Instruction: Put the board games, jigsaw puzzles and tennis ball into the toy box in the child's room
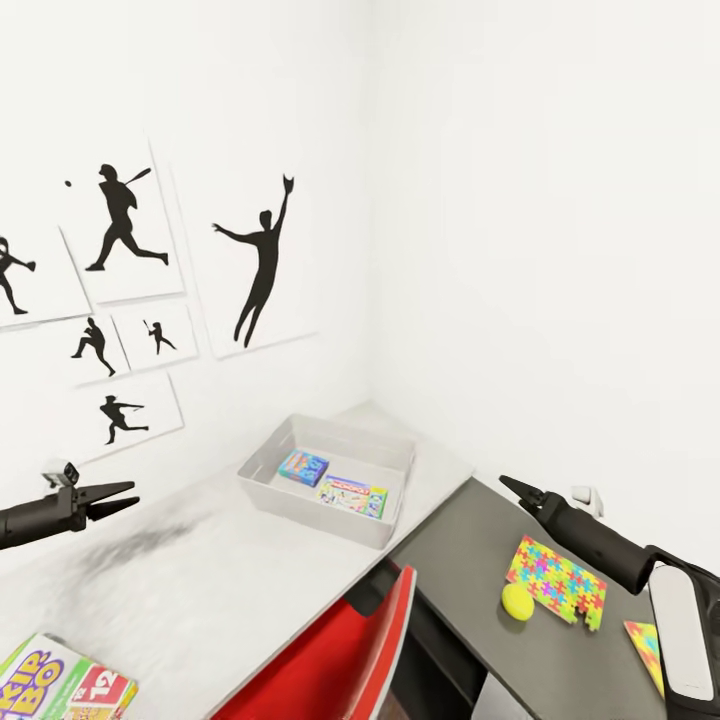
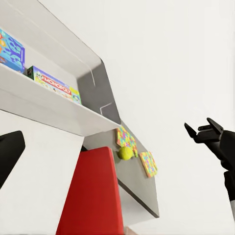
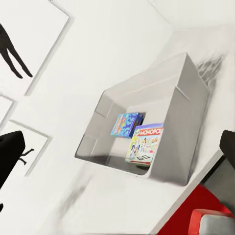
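Cut off at the near left corner of the head view: a flat yellow, red and green board game box [image 1: 62, 688] on the light grey top of the long L-shaped desk [image 1: 200, 580], only part of its printed cover readable. Cut off at the right edge too: a second thin multicoloured jigsaw puzzle sheet [image 1: 647, 652], half hidden behind the right arm. Partly in view at the near centre: a red chair [image 1: 340, 655].

Inside the shallow light grey toy box [image 1: 300, 505], far on the desk by the wall corner: a small blue board game box [image 1: 303, 467] and, just beside it to the right, a green-edged "Monopoly" box [image 1: 353, 497], both lying flat on the bottom.

On the dark grey corner section [image 1: 470, 570] to the right: a whole jigsaw puzzle sheet of yellow, pink, blue and green pieces [image 1: 557, 582], with a small yellow-green tennis ball [image 1: 517, 601] touching its near left edge.

Left gripper [image 1: 118, 497] above the desk's left part, fingers slightly parted, holding nothing. Right gripper [image 1: 510, 486] above the dark section, fingers open, nothing between them.

Black silhouette athlete pictures [image 1: 262, 262] on the white left wall.
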{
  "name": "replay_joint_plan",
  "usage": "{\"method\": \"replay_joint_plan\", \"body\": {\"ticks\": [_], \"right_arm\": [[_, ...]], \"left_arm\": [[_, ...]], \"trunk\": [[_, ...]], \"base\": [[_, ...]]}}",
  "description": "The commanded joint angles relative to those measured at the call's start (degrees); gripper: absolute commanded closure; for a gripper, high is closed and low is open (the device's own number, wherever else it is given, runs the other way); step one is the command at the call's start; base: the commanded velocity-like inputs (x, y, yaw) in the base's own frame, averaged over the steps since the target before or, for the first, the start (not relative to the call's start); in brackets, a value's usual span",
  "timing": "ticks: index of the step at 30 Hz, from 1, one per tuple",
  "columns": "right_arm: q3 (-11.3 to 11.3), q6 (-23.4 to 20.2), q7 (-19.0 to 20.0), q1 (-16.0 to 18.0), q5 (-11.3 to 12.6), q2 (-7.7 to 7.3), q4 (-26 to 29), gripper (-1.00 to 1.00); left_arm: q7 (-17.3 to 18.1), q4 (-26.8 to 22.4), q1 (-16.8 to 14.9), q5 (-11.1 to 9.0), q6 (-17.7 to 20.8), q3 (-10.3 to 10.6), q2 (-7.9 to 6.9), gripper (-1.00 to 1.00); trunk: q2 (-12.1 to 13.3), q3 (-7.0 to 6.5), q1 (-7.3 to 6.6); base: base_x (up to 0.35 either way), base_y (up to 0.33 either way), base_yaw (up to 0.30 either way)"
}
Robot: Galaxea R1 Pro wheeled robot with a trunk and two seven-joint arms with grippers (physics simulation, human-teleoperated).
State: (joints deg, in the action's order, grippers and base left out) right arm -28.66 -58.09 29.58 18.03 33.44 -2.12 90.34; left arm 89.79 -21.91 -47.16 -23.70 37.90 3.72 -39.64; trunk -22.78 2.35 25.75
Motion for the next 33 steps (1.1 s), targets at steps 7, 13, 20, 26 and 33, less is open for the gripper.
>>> {"method": "replay_joint_plan", "body": {"ticks": [7, 13, 20, 26, 33], "right_arm": [[-0.1, -0.2, 0.5, 0.1, -0.4, 0.19, 0.0, -1.00], [-0.1, -0.2, 0.5, 0.1, -0.4, 0.31, 0.0, -1.00], [-0.1, -0.1, 0.5, 0.1, -0.6, 0.36, 0.0, -1.00], [0.0, -0.1, 0.4, 0.1, -1.1, 0.33, -0.1, -1.00], [-0.1, -0.1, 0.5, 0.1, -1.0, 0.31, -0.2, -1.00]], "left_arm": [[0.2, 0.1, 0.0, -0.3, 0.6, 0.3, 0.00, -1.00], [0.2, 0.1, 0.0, -0.2, 0.6, 0.3, 0.18, -1.00], [0.2, 0.1, 0.0, -0.2, 0.6, 0.3, 0.16, -1.00], [0.2, 0.1, 0.0, -0.3, 0.6, 0.3, 0.15, -1.00], [0.2, 0.1, 0.0, -0.3, 0.6, 0.3, 0.18, -1.00]], "trunk": [[-0.1, -0.49, 0.03], [-0.1, -0.99, 0.03], [-0.1, -1.15, 0.03], [-0.1, -1.16, 0.03], [-0.1, -1.16, 0.03]], "base": [[-0.046, 0.009, -0.053], [-0.164, 0.042, -0.011], [-0.148, 0.031, -0.002], [-0.018, 0.003, 0.000], [-0.038, 0.000, 0.000]]}}
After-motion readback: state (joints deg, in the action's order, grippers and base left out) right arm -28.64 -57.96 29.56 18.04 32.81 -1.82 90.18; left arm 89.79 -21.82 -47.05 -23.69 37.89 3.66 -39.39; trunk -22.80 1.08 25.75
